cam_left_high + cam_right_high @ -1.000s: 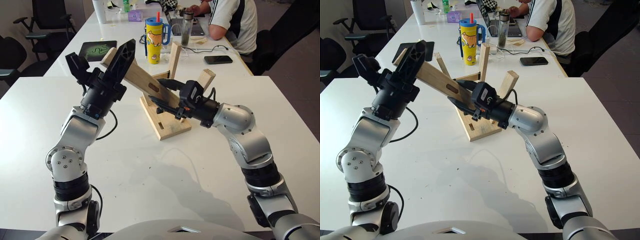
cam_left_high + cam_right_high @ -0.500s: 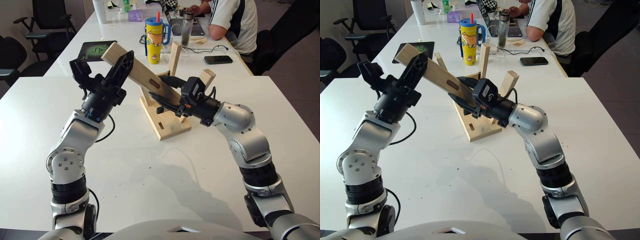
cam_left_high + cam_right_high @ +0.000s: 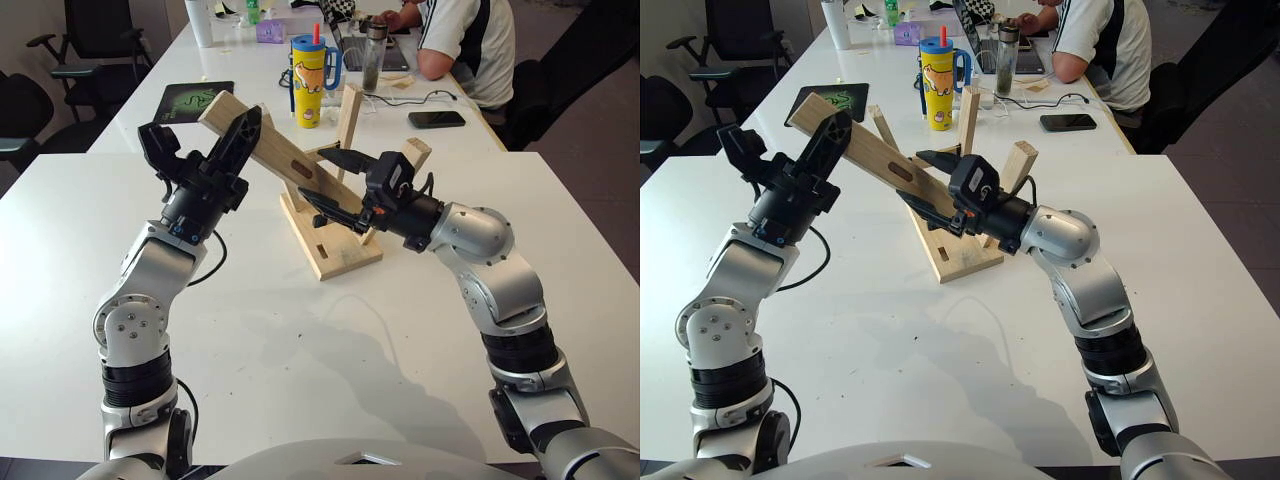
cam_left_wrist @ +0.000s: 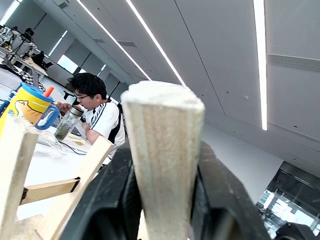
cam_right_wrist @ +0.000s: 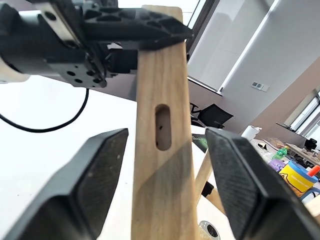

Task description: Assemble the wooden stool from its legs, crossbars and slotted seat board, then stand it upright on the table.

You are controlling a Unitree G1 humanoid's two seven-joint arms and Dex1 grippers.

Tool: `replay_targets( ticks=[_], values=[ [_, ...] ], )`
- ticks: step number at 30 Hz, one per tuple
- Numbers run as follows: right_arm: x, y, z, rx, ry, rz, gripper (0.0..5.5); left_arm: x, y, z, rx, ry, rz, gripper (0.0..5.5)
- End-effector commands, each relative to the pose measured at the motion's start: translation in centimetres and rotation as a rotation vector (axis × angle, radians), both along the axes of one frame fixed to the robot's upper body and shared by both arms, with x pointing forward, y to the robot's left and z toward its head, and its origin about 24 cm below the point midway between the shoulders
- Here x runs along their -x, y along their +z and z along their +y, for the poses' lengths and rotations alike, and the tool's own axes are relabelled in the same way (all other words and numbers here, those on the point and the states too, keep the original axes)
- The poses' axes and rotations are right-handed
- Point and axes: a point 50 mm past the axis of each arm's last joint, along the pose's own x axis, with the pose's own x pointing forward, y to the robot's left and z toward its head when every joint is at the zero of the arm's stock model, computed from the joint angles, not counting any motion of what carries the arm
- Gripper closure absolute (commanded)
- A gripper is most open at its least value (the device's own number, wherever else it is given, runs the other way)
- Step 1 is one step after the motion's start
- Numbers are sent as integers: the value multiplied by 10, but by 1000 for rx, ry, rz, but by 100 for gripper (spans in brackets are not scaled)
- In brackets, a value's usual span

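White table point(image 3: 300, 360) in an office, with a yellow cup point(image 3: 310, 80) on a second table point(image 3: 250, 60) behind. The left gripper point(image 3: 238, 135) is clamped on the raised end of a tilted wooden leg point(image 3: 290, 160), which slants down toward the seat board point(image 3: 335, 255) on the table. The right gripper point(image 3: 335, 185) has its fingers apart, either side of the leg's slot

This is looking like an open office: black swivel chairs point(image 3: 95, 40) are standing at the upper left, long white tables point(image 3: 125, 130) are stretching toward the top, and strip lights point(image 4: 150, 35) are glowing across the ceiling.
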Motion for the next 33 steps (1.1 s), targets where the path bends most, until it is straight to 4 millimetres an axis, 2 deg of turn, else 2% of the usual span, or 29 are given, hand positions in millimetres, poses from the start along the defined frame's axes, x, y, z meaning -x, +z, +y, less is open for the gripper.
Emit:
replay_targets(
  ticks=[1,6,9,15,22,33],
  values=[
    [-16,17,-26,-147,-201,42,255,-9,2,17,35,142,17,446],
    [-23,10,-62,-280,-439,185,255,-12,5,29,61,223,20,446],
    [-25,3,-73,-314,-521,259,255,-13,3,35,66,268,31,446],
    [-30,-11,-71,-336,-538,399,255,-16,1,36,62,297,45,446],
    [-41,-29,-70,-272,-568,511,255,-16,0,37,62,305,45,446],
    [-53,-29,-60,-305,-515,521,405,-17,-1,38,69,316,40,446]
  ],
)
